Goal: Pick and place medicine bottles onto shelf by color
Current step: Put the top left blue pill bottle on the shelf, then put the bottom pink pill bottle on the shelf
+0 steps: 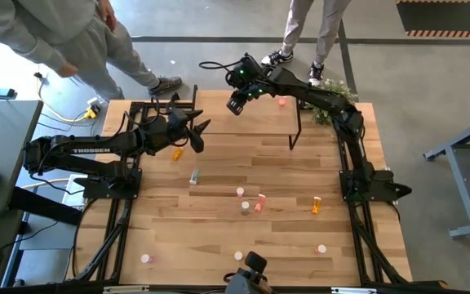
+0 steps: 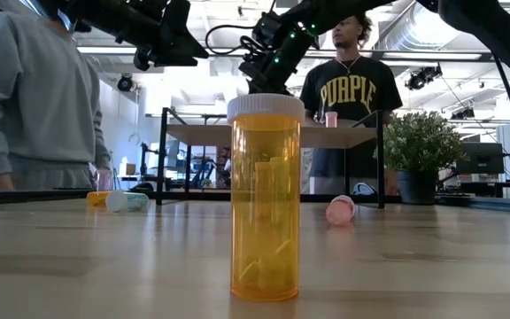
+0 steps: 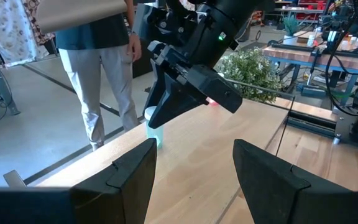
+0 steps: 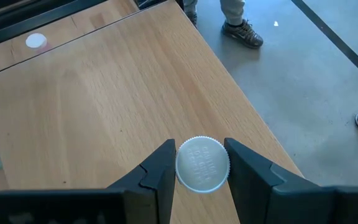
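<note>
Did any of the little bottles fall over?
Yes. On the table, several medicine bottles lie on their sides: an orange one, a pale green one, a pink one and another orange one. Others stand upright. The right gripper holds a white-capped bottle over the shelf.

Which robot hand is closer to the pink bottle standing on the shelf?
The right hand. It is over the shelf, gripping a white-capped bottle, with the pink bottle on the same board. The left hand hovers beside the shelf, open.
</note>
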Robot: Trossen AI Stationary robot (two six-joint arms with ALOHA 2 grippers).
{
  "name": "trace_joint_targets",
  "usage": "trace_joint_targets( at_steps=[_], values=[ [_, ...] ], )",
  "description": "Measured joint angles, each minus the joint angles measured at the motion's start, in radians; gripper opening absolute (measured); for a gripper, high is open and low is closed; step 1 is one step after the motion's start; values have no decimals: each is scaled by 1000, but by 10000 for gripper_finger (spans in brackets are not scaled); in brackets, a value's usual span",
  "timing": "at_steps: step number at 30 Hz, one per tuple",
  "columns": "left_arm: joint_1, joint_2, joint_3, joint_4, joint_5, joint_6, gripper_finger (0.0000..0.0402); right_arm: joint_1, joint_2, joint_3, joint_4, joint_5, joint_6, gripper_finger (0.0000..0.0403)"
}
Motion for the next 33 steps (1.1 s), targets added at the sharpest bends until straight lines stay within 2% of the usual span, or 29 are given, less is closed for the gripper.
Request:
trace_joint_targets(
  at_steps=[5, 13, 18, 26, 33],
  values=[
    [0, 0, 0, 0, 0, 0, 202, 0, 0, 0, 0, 0, 1, 119],
    [0, 0, 0, 0, 0, 0, 202, 0, 0, 0, 1, -3, 19, 175],
    [0, 0, 0, 0, 0, 0, 202, -1, 0, 1, 1, -3, 19, 195],
    [0, 0, 0, -6, 0, 0, 202, -12, 0, 44, -20, -3, 24, 202],
    [0, -1, 0, -77, 30, -48, 202, -22, 0, 146, -122, -7, 24, 202]
  ],
)
